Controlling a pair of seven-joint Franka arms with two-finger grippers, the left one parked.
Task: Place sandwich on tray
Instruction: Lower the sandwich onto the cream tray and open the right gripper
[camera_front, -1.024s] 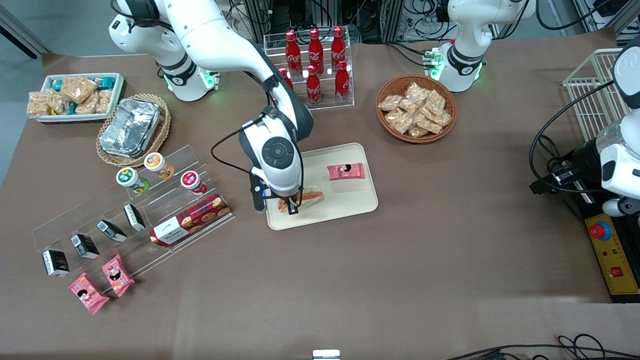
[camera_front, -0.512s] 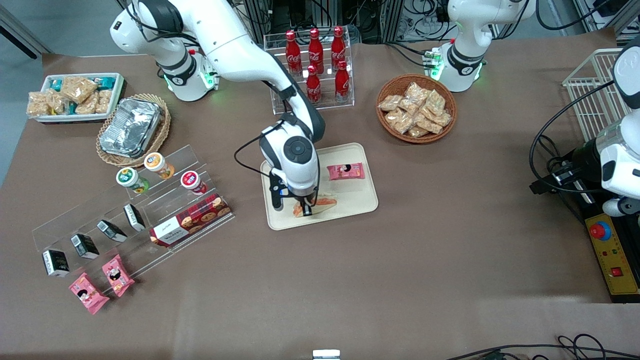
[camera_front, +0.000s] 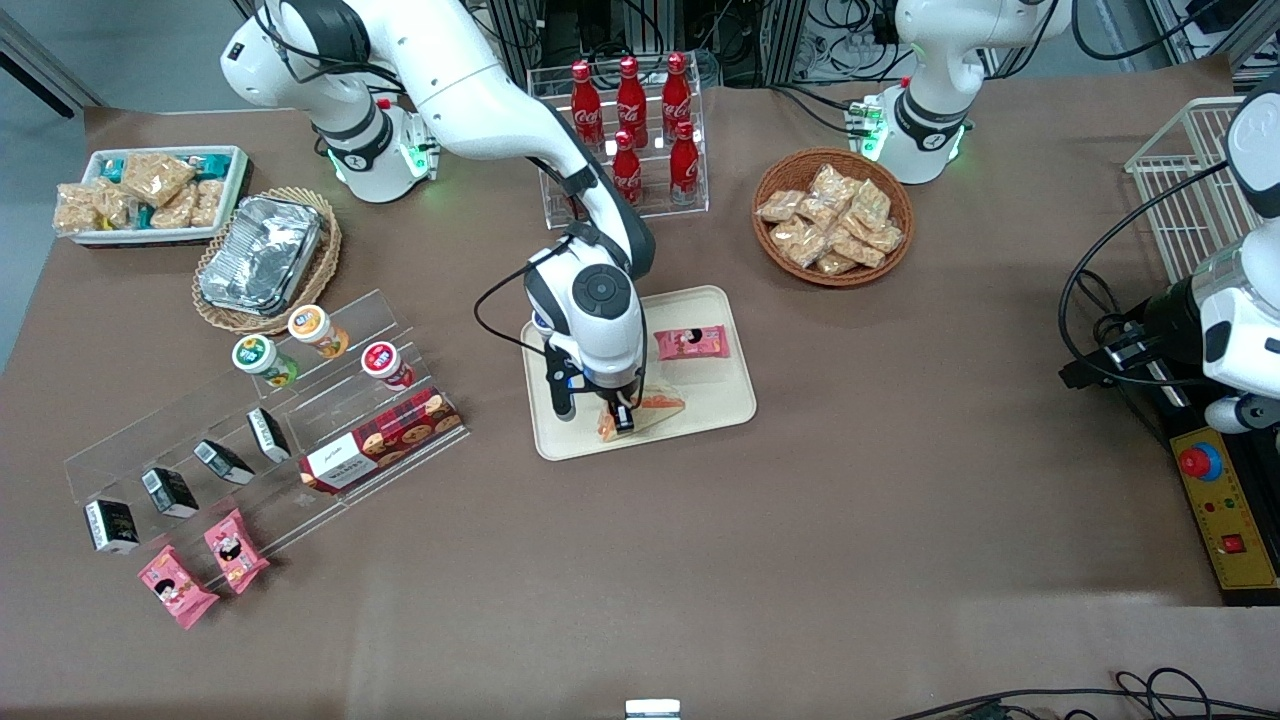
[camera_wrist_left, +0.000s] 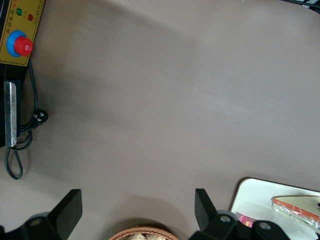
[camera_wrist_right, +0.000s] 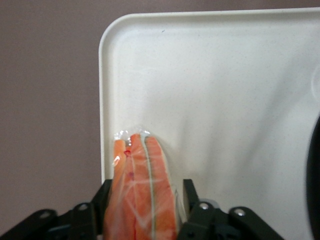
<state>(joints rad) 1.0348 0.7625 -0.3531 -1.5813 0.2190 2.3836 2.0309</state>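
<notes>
The sandwich (camera_front: 657, 405), a wrapped wedge with orange filling, is in my right gripper (camera_front: 619, 420) at the corner of the cream tray (camera_front: 705, 400) that is nearest the front camera on the working arm's side. It sits low on the tray or just touches it. In the right wrist view the sandwich (camera_wrist_right: 142, 185) stands edge-up between the two black fingers (camera_wrist_right: 104, 195) of the gripper (camera_wrist_right: 146, 194), close to the tray rim (camera_wrist_right: 102, 100). The left wrist view shows the tray corner (camera_wrist_left: 247, 192) and the sandwich (camera_wrist_left: 298, 206).
A pink snack packet (camera_front: 691, 343) lies on the tray, farther from the front camera than the sandwich. A cola bottle rack (camera_front: 630, 130) and a wicker basket of snacks (camera_front: 832, 215) stand farther back. An acrylic shelf with a cookie box (camera_front: 380, 438) is toward the working arm's end.
My gripper has carried the sandwich sideways along the tray's near edge toward the parked arm's end and lowered it toward the tray.
</notes>
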